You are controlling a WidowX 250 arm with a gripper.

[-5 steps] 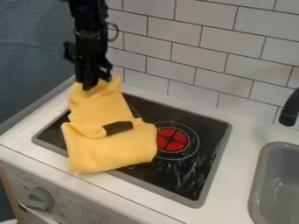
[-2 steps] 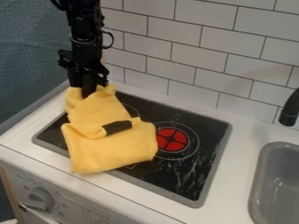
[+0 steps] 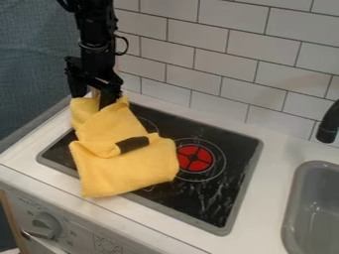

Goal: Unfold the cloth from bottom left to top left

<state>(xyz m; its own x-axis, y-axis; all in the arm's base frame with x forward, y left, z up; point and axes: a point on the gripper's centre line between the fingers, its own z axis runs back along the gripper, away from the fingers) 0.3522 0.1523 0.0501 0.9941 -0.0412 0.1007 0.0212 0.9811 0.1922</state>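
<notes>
Black stovetop point(image 3: 233, 144), yellow cloth point(image 3: 126, 171), far end beneath hand point(image 3: 91, 101)

Free room: one open lane over the right side of the black stovetop point(image 3: 198, 211), past the red burner point(image 3: 186, 153), continuing across the white counter point(image 3: 265, 183) to the grey sink point(image 3: 291, 208). Obstructions, left: one yellow cloth point(image 3: 129, 173), bunched over the stovetop's left part and past its front edge; one black gripper point(image 3: 92, 95), jaws parted, at the cloth's far end. Obstructions, rear and right: one tiled wall point(image 3: 265, 47); one black faucet point(image 3: 327, 124), jutting in near the sink.
</notes>
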